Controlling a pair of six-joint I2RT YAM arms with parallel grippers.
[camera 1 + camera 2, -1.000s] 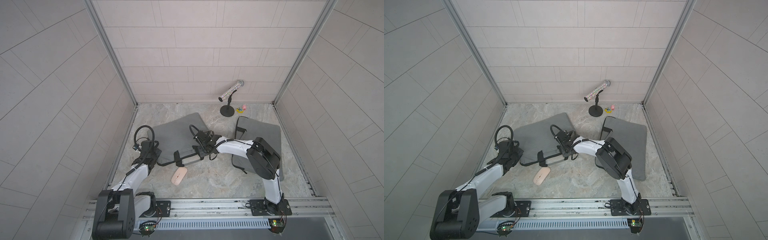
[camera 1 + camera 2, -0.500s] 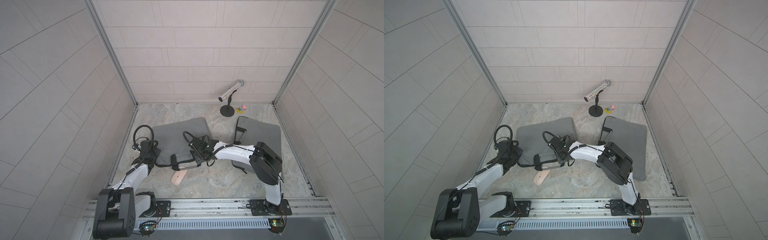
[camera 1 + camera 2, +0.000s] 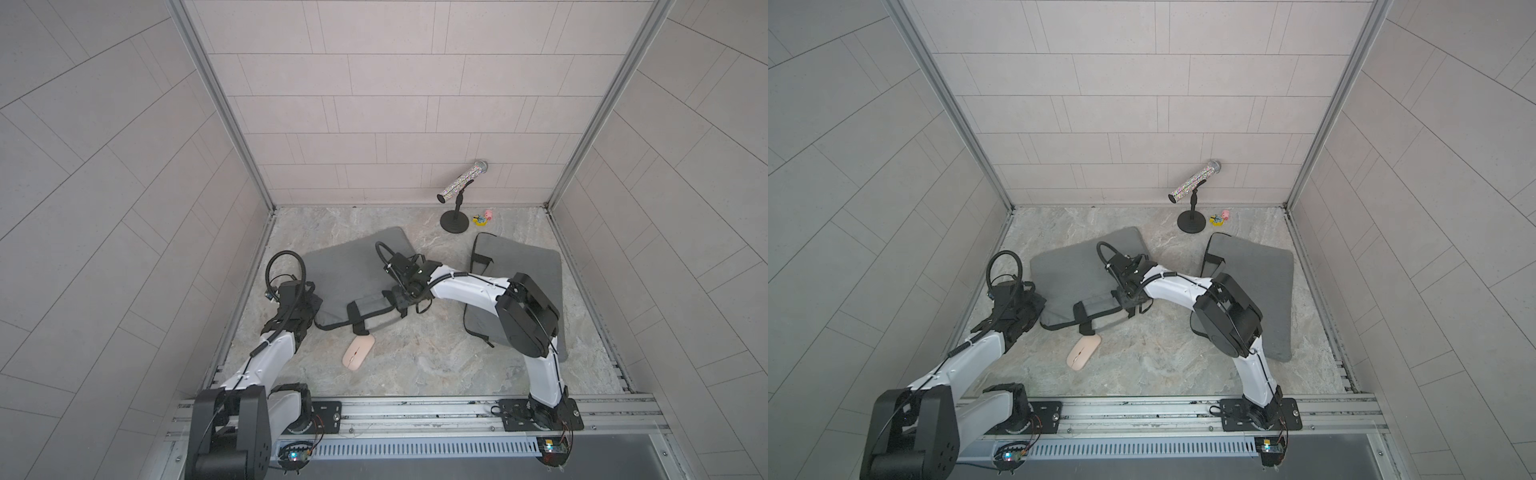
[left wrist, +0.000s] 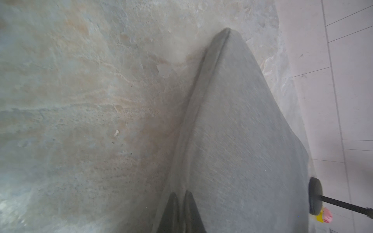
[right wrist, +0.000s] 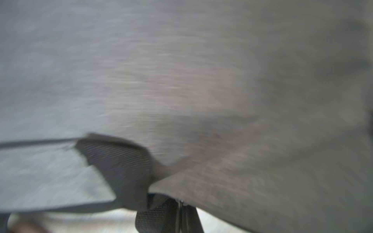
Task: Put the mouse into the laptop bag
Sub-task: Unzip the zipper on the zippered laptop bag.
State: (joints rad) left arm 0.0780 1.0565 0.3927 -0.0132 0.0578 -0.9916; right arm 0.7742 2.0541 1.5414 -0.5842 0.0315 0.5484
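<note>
Opening step appears in hand. The left gripper pinches the laptop bag at its corner seam; the right gripper pinches its front edge by the strap. The mouse lies on the table just beside the bag, untouched. Next: part the opening, then free one gripper for pickup

You see the mouse, pale pink and oval, lying flat on the stone floor, outside the bag. It sits just in front of the bag's near edge, just beside the black handle strap. The laptop bag is grey fabric, lying flat and skewed.
</note>
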